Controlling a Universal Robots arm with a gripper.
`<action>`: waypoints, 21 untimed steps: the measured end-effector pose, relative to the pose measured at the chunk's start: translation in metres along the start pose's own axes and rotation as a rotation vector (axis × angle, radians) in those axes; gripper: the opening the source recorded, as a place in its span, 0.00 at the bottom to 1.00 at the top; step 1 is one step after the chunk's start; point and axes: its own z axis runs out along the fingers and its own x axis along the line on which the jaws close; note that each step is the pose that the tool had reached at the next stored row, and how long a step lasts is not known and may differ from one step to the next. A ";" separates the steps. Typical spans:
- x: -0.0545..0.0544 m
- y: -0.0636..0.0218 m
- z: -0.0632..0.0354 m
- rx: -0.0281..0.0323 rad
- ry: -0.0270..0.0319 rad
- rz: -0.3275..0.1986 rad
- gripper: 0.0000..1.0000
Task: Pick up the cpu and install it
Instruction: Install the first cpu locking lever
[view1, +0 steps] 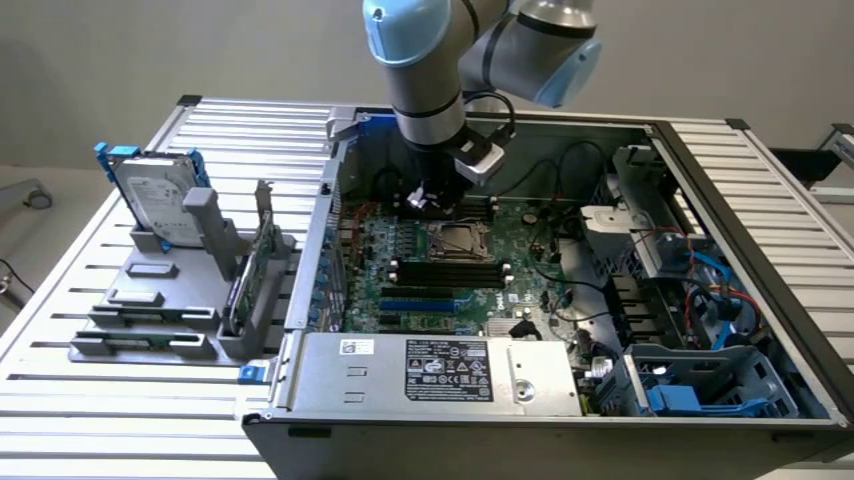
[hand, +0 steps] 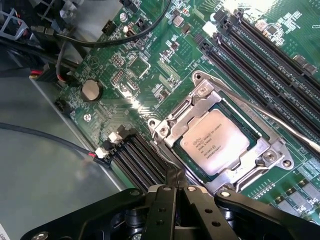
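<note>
Your black jaws (hand: 178, 186) are clenched together with nothing between them, hanging low over the green motherboard (hand: 150, 60) inside the open grey computer case (view1: 441, 372). Just beyond their tips you see the flat square cpu with its shiny silver-grey metal top (hand: 215, 146), seated in the silver metal socket frame (hand: 192, 107). The black memory slots (hand: 137, 160) run just beside the jaws.

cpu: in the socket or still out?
In: the cpu lies flat inside the socket frame on the motherboard.
</note>
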 end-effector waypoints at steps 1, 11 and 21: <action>0.000 0.0003 0.0002 -0.0011 -0.0002 0.003 0.11; 0.005 0.0037 0.0019 -0.0110 -0.0024 0.036 0.11; 0.006 0.0026 0.0023 -0.0206 -0.0043 0.068 0.11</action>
